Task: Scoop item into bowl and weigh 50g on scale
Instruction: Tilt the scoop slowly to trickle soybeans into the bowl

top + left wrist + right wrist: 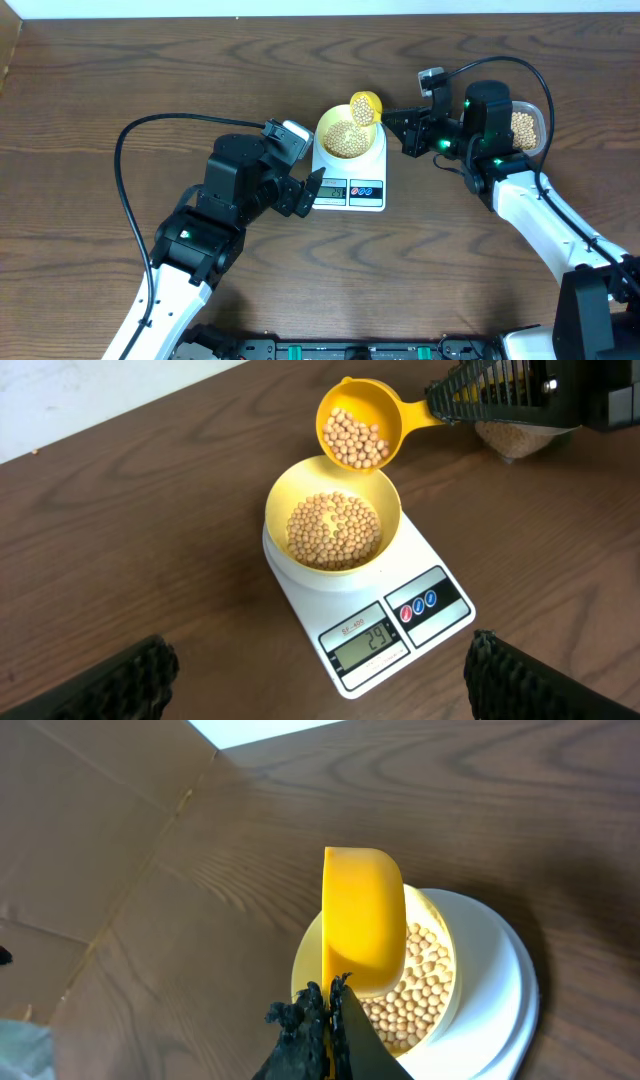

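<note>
At frame centre on the tabletop [150, 70]: scale [420, 575], screen reading 29, bowl [290, 495] on top with a layer of beans [333, 530] inside. Just above the bowl's far rim, a tilted yellow scoop [358, 425] with more beans, handle clenched in the right claw [408, 130]. Lower left, left claw [300, 193] released, empty, just beside the scale.

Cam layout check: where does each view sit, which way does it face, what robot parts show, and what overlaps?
Overhead: fixed above the table, looking down; left gripper beside the scale, right gripper holding the scoop over the bowl.
Left wrist: on the left arm, facing the scale's display; own fingers at the bottom corners.
Right wrist: on the right arm, looking along its shut fingers at the scoop's underside.
Shared: all three see scoop, bowl and beans.
</note>
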`<state>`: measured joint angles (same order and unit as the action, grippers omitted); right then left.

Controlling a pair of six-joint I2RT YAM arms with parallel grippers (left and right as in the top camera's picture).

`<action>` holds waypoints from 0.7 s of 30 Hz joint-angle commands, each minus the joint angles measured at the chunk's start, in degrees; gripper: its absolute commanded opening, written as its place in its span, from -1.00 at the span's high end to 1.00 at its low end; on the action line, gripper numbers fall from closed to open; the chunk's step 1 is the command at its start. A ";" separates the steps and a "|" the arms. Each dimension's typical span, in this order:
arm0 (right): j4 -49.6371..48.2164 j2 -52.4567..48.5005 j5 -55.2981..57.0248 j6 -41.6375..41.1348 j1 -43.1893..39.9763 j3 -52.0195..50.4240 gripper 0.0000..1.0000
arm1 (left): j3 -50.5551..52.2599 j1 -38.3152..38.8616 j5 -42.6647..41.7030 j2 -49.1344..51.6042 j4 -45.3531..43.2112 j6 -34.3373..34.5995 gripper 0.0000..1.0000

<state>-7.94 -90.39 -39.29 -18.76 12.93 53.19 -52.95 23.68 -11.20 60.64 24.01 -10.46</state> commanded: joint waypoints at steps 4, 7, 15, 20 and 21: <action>0.15 -1.18 -0.07 4.70 0.31 0.33 0.98 | 0.22 -0.15 0.79 -0.31 0.00 0.50 -0.87; 0.33 -1.64 -0.07 4.72 0.31 0.33 0.98 | 0.22 -0.15 0.79 -0.31 0.00 0.50 -0.87; 1.09 -1.68 -0.04 12.04 1.75 0.33 0.98 | 0.22 -0.15 0.79 -0.31 0.00 0.50 -0.87; 1.09 -1.68 -0.02 16.68 2.56 0.33 0.98 | 0.22 -0.15 0.79 -0.31 0.00 0.50 -0.87; 1.09 -1.68 -0.02 17.68 2.58 0.33 0.98 | 0.22 -0.15 0.79 -0.31 0.00 0.50 -0.87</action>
<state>-6.83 -91.98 -39.00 -6.24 15.16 53.19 -52.95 23.68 -11.20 60.64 24.01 -10.46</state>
